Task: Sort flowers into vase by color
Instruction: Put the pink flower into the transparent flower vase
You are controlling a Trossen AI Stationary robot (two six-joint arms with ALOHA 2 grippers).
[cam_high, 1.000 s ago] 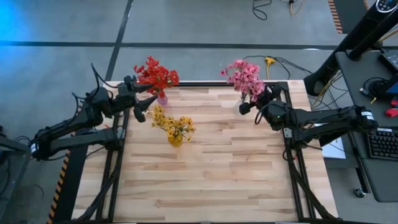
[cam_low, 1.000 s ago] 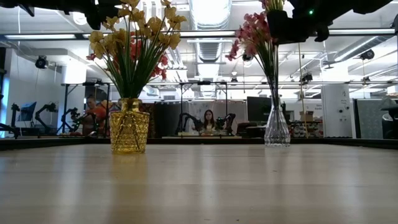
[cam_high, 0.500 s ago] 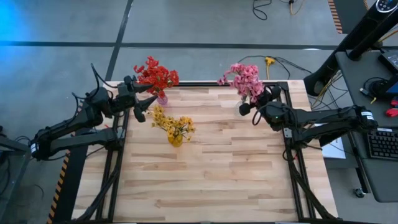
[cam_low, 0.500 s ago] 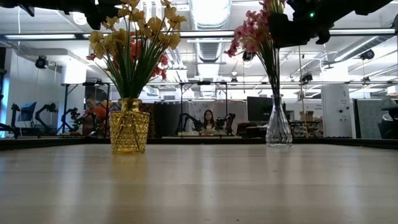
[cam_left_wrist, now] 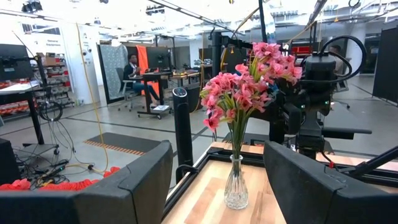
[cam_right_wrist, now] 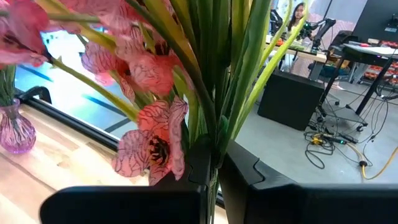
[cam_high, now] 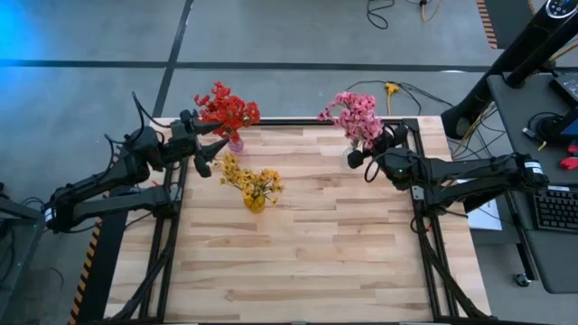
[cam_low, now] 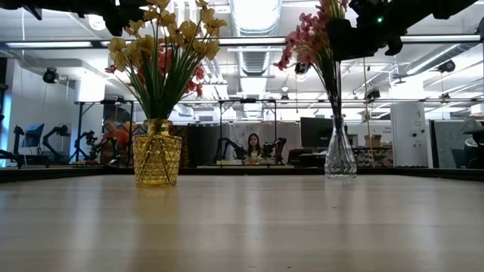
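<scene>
At the table's far right corner, pink flower stems [cam_right_wrist: 208,74] are clamped by the right gripper [cam_high: 358,153]; no writing is legible.

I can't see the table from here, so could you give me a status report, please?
Right gripper shut on pink flowers in clear vase. Left gripper open, idle. Nothing obstructing.

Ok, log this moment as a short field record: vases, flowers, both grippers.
yellow flowers: in amber vase, mid-table
red flowers: in pink vase, far left edge
pink flowers: stems in clear vase, far right
right gripper: shut on pink flowers' stems, above the clear vase
left gripper: open, holding nothing, beside the red flowers
table: wood, near half bare
</scene>
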